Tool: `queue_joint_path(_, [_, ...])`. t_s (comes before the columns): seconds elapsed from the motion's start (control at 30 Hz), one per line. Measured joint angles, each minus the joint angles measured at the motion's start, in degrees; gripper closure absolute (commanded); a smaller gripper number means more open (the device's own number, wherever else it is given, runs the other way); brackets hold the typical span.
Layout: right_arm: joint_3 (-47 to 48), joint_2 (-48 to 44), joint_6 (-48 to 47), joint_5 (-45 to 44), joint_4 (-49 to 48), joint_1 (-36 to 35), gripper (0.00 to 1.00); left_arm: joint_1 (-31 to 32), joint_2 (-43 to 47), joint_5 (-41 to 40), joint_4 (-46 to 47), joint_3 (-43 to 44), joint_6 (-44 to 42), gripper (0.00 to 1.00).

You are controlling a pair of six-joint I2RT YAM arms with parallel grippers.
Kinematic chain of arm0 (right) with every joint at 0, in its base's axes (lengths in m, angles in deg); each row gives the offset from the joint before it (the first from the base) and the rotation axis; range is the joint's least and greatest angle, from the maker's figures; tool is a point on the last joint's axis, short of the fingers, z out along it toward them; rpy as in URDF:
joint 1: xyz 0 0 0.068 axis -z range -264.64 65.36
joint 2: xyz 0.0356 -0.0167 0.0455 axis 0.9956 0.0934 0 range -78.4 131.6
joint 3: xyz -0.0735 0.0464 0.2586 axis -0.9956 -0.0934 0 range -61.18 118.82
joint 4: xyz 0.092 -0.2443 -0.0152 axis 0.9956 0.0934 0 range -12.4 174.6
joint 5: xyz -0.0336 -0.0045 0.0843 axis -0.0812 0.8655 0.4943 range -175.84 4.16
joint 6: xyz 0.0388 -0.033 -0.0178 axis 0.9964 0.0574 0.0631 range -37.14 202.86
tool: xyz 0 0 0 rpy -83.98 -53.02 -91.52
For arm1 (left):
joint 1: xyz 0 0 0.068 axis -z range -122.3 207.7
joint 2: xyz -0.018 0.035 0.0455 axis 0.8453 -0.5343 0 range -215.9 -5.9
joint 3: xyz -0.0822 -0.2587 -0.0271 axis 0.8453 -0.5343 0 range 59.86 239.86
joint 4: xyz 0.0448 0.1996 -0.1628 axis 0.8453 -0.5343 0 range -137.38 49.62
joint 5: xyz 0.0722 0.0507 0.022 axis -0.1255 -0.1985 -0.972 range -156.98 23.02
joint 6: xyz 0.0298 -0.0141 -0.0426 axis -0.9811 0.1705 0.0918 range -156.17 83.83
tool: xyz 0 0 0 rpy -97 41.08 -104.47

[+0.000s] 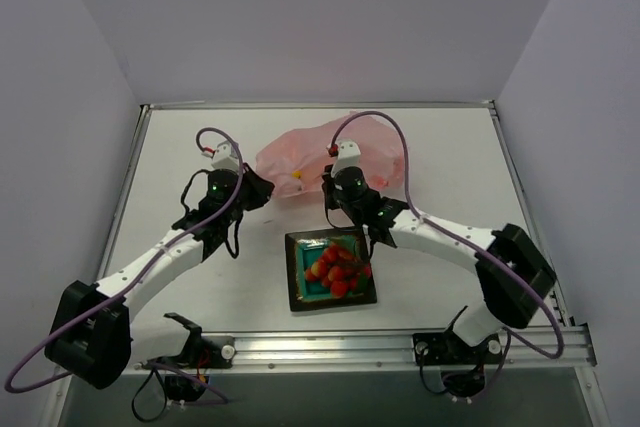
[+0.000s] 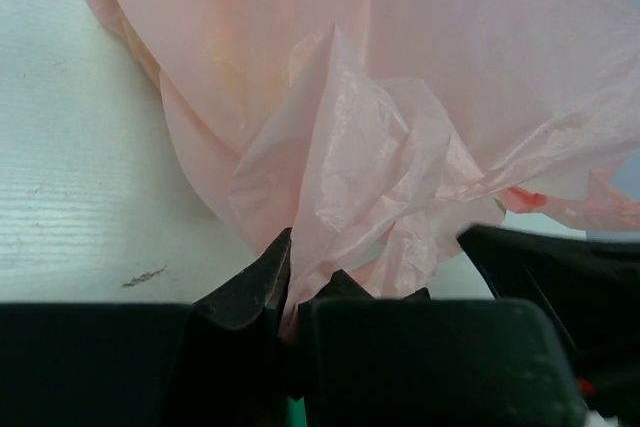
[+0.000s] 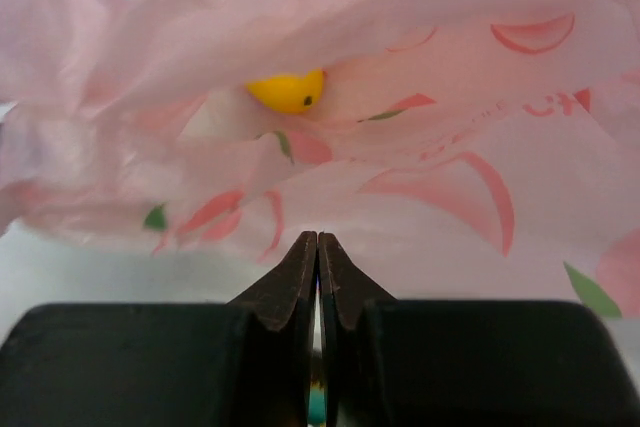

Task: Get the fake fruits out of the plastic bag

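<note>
The pink plastic bag (image 1: pixel 320 150) lies crumpled at the back middle of the table. My left gripper (image 1: pixel 266 190) is shut on a fold of the bag's near edge, seen in the left wrist view (image 2: pixel 300 285) with bag (image 2: pixel 400 97) film between the fingers. My right gripper (image 1: pixel 329 190) is shut and empty, its tips (image 3: pixel 318 239) right at the bag (image 3: pixel 450 77). A yellow fruit (image 3: pixel 287 91) shows inside the bag's mouth, also visible from above (image 1: pixel 297 175). Red strawberry-like fruits (image 1: pixel 341 265) lie in the teal dish (image 1: pixel 330 305).
The dish sits in front of the bag, just under my right forearm. White walls close the table at the back and both sides. A metal rail (image 1: pixel 400 339) runs along the near edge. The right gripper body shows dark at the right of the left wrist view (image 2: pixel 560 277).
</note>
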Motion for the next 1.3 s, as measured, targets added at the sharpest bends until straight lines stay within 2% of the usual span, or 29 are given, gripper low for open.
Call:
queue_joint_path(0.17, [4.8,12.7,-1.7,1.1,-7.4,3.2,1.00,0.0,1.0,-0.5,-2.6,-1.2,-0.7,0.98])
queue_joint_path(0.33, [8.5,22.7,-1.1,1.8,-16.3,3.3,1.00,0.1,2.0,-3.2,-6.7,-1.7,-1.5,0.98])
queue_joint_path(0.47, [8.5,26.8,0.2,1.8,-18.9,0.1,1.00,0.2,4.7,-5.9,-9.2,-3.6,-1.5,0.98])
queue_joint_path(0.6, [8.6,27.1,1.2,2.6,-19.6,-1.4,0.99,0.3,5.9,-7.2,-9.9,-5.2,-1.5,0.98])
queue_joint_path(0.7, [10.4,27.1,1.4,2.6,-18.8,0.9,0.80,0.3,5.7,-7.5,-10.1,-5.3,-1.5,0.98])
queue_joint_path(1.0, [25.4,32.8,1.3,1.4,-15.9,4.9,0.58,0.3,4.8,-6.9,-9.3,-5.3,-1.4,0.97])
queue_joint_path(1.03, [26.8,34.2,1.6,1.4,-15.8,4.9,0.50,0.3,4.7,-6.8,-9.3,-5.3,-1.3,0.98])
queue_joint_path(1.1, [29.3,37.4,2.3,1.4,-15.3,4.9,0.41,0.4,4.4,-6.6,-9.1,-5.3,-1.3,0.98])
queue_joint_path(1.13, [30.6,39.1,2.7,1.6,-15.1,4.9,0.33,0.4,4.3,-6.6,-9.0,-5.3,-1.3,0.98])
queue_joint_path(1.2, [32.4,42.1,3.4,2.1,-14.4,4.9,0.25,0.4,3.9,-6.6,-9.0,-5.3,-1.3,0.98])
queue_joint_path(1.3, [33.1,44.7,4.4,3.1,-13.6,4.9,0.24,0.4,3.7,-6.5,-9.0,-5.3,-1.3,0.98])
